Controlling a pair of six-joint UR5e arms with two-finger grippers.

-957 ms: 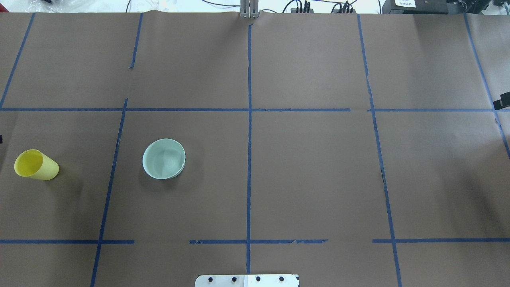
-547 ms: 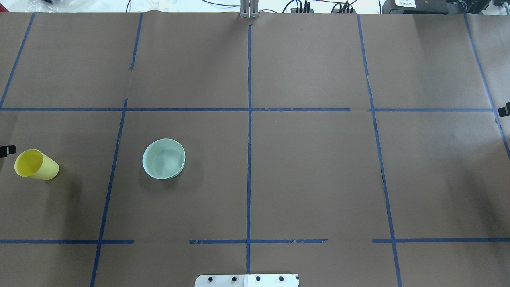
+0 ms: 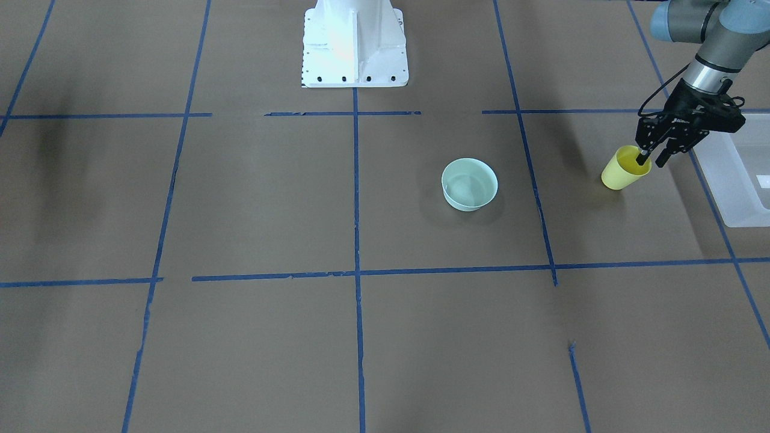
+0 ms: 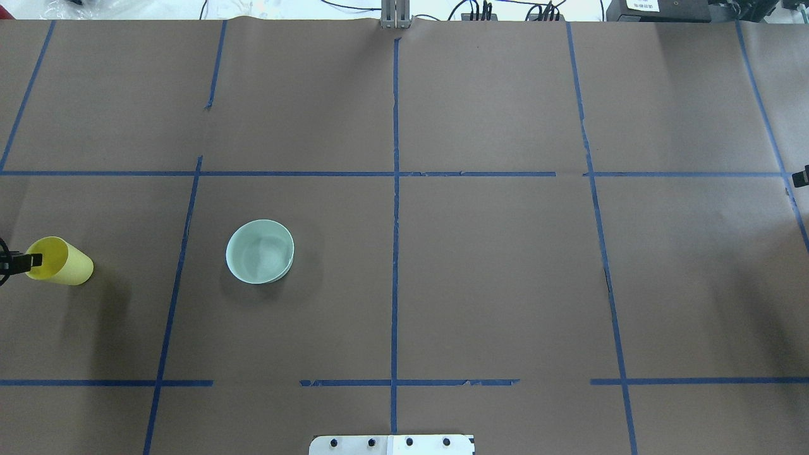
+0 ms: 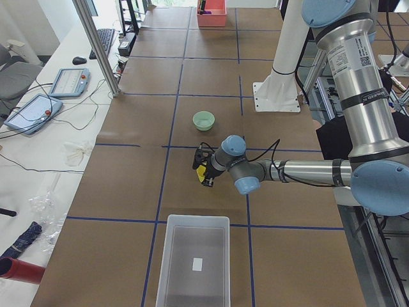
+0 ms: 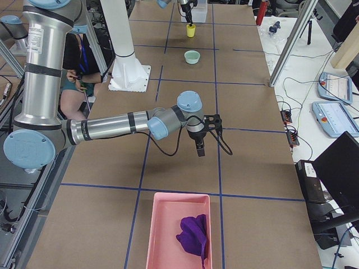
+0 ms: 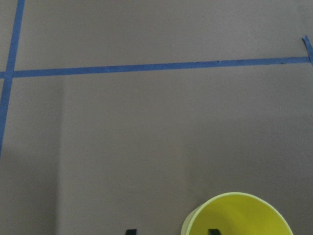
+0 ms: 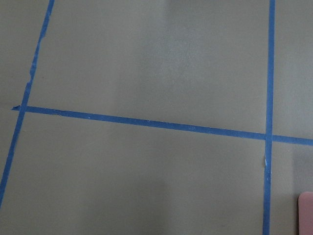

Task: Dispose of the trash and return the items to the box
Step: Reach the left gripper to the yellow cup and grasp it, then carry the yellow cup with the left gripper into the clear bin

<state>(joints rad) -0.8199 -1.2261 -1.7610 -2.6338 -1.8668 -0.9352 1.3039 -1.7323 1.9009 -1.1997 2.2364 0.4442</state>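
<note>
The yellow cup [image 3: 619, 177] stands upright at the table's left end; it also shows in the overhead view [image 4: 63, 265]. My left gripper [image 3: 652, 161] is open and straddles the cup's rim, one finger inside and one outside, as the left wrist view [image 7: 171, 231] shows. The mint-green bowl [image 3: 470, 184] sits upright and empty towards the middle. The frosted white box [image 3: 737, 180] stands beyond the cup at the table's end. My right gripper [image 6: 199, 143] hovers over bare table at the other end; it is wide open.
A pink tray [image 6: 162, 235] holding a purple cloth [image 6: 193, 235] stands at the table's right end. The robot's white base [image 3: 355, 48] is at the near middle edge. Blue tape lines cross the brown table cover.
My left gripper's finger has come in from the overhead view's left edge and down onto the cup's rim. The right gripper's tip has barely moved.
</note>
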